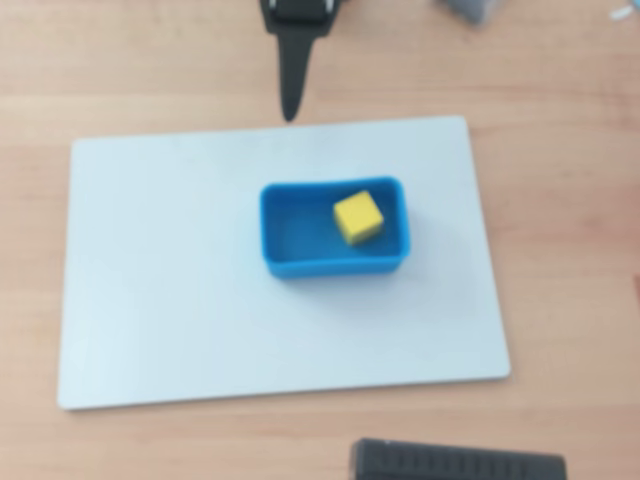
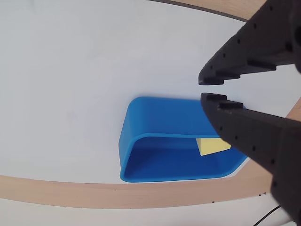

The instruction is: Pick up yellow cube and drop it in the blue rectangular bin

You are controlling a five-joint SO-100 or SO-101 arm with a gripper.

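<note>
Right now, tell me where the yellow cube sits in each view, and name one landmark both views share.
Overhead view: yellow cube near frame centre, inside the blue bin's right half.
Wrist view: lower right, inside the bin, cube partly hidden behind the dark fingers.
Shared landmark: the white board under the bin.

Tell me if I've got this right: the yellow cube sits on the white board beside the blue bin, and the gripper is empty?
Not quite. The cube lies inside the bin, not beside it, as the overhead view shows. The gripper is indeed empty.
</note>
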